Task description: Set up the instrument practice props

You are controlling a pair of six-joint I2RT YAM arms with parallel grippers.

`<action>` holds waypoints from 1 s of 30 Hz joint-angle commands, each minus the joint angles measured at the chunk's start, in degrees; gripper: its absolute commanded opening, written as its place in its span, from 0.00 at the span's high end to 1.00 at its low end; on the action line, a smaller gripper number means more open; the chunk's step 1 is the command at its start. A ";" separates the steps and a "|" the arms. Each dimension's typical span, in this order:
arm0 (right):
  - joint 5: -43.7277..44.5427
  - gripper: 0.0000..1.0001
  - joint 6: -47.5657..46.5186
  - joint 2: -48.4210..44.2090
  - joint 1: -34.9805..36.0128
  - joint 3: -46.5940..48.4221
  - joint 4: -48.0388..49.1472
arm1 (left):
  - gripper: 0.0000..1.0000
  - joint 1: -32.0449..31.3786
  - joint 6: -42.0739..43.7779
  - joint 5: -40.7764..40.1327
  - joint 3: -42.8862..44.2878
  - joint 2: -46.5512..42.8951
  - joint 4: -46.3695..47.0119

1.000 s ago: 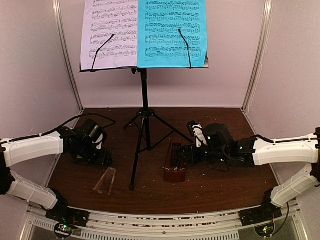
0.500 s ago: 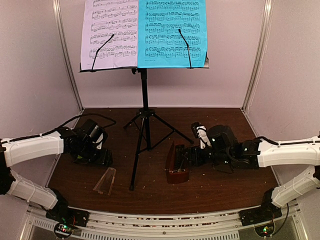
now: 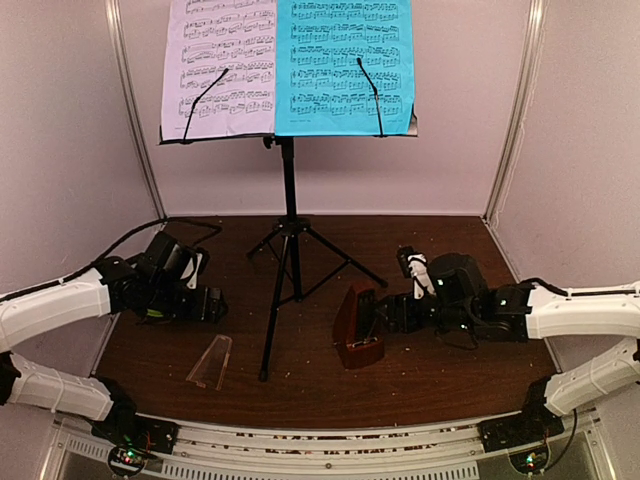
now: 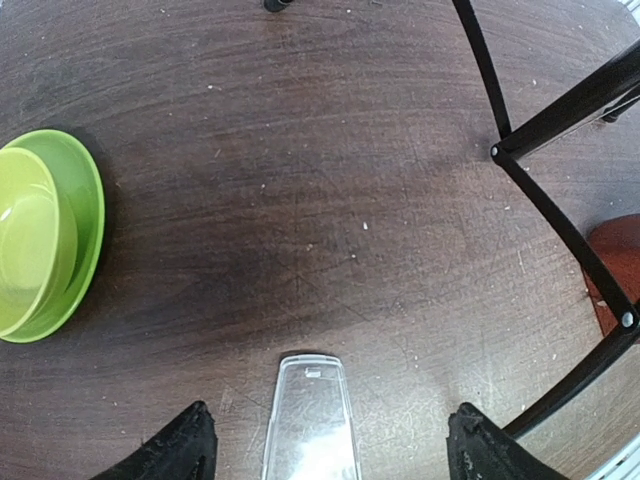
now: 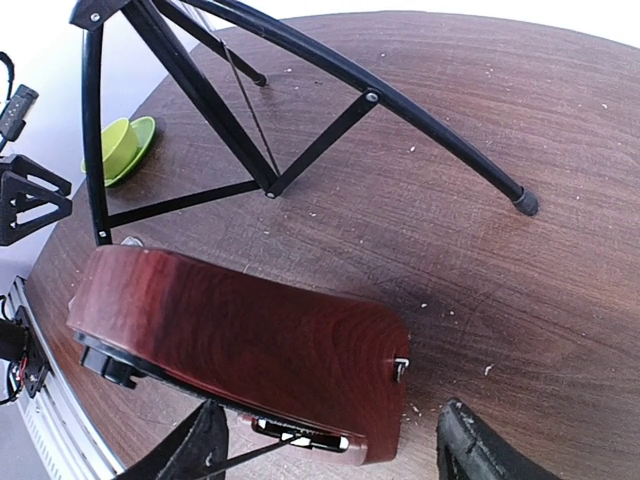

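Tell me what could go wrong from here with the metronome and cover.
The metronome stands upright with the right claw close beside it; a sloppy retreat could tip it.
The clear cover lies flat on the table under the open left claw; a grasp might skid off it.
A stand leg runs between cover and metronome and could snag a carry.

metronome [image 5: 240, 320]: glossy wood | cover [image 4: 312, 420]: clear smooth plastic | table [image 4: 300, 200]: matt grained wood | bowl [image 4: 50, 240]: smooth glossy plastic
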 commanded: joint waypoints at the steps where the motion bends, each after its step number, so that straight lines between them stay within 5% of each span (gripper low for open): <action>1: -1.01 0.28 -0.15 -0.94 -0.72 -0.22 1.90 | 0.18 0.39 -0.23 0.62 -0.52 -0.49 2.52; 15: -3.45 0.28 -0.09 -2.31 -5.97 -2.66 2.07 | 0.19 0.33 2.94 8.66 -5.62 -9.62 11.84; 30: -4.06 0.22 0.79 -0.83 -11.61 -4.56 -1.24 | 0.20 0.38 6.01 12.40 -8.35 -16.55 12.10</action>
